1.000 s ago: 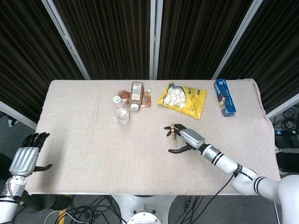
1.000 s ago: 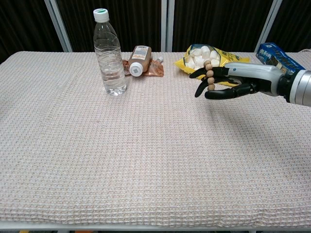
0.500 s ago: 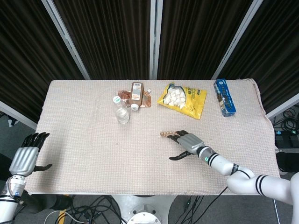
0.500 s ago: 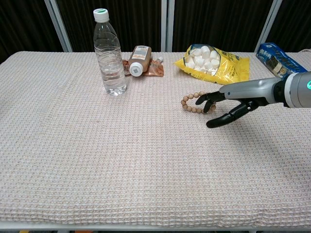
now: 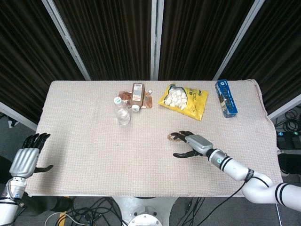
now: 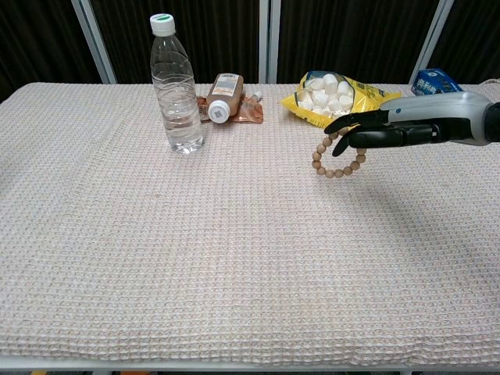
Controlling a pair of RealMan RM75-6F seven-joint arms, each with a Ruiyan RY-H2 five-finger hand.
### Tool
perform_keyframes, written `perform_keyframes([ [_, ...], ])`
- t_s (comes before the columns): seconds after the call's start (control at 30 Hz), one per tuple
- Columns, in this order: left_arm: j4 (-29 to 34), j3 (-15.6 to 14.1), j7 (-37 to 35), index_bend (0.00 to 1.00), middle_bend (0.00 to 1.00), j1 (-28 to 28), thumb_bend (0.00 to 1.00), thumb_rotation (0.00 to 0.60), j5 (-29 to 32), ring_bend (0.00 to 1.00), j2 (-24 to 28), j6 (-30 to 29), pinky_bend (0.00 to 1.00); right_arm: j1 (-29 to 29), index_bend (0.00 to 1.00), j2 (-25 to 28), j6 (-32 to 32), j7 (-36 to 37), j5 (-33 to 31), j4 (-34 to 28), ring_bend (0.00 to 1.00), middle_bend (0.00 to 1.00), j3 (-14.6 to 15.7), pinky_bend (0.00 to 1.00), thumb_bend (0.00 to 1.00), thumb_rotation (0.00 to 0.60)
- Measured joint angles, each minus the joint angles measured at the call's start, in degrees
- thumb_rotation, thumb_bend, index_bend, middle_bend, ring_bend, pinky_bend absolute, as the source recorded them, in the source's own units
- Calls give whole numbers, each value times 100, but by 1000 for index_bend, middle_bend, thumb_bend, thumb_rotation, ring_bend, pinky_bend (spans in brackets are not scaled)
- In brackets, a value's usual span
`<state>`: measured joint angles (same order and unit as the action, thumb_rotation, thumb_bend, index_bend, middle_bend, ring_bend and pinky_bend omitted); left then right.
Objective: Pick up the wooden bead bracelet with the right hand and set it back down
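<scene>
Listing from left: left hand (image 5: 27, 157) off the table's (image 5: 84, 155) edge, fingers spread, holding nothing. Clear water bottle (image 6: 177, 86), upright, white cap. Brown bottle (image 6: 223, 96) lying on a brown pouch (image 6: 244, 111), label print too small to read. Yellow snack bag (image 6: 344, 100). Right hand (image 6: 391, 129) raised, fingers hooking the bead bracelet (image 6: 337, 158), which dangles above the cloth. Blue box (image 5: 225, 98), lettering unreadable.

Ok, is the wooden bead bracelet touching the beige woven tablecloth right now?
Apart. In the chest view the wooden bead bracelet dangles from the right hand, its lowest beads hanging clear above the beige woven tablecloth.
</scene>
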<state>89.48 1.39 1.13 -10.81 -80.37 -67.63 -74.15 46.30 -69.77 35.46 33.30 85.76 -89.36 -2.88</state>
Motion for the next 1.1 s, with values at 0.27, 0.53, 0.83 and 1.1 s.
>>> perform_keyframes([
  [0.27,47,0,44,86,48,23,0,600,-24,0,-2,-65,0,-272,0,82,846,762,637,110,358,0,118,371,0,94],
  [0.53,90,-3,64,86,48,65,0,600,-53,0,8,-153,0,-476,0,-65,1584,293,664,186,498,7,141,502,0,91],
  [0.83,71,5,50,86,48,102,0,600,-94,0,-9,-252,0,-696,0,-159,2013,2312,726,398,269,0,189,310,0,96],
  [1.1,-67,87,211,86,48,148,0,600,-166,0,-158,-527,0,-1225,2,-298,2830,841,440,447,3,78,94,95,149,586],
])
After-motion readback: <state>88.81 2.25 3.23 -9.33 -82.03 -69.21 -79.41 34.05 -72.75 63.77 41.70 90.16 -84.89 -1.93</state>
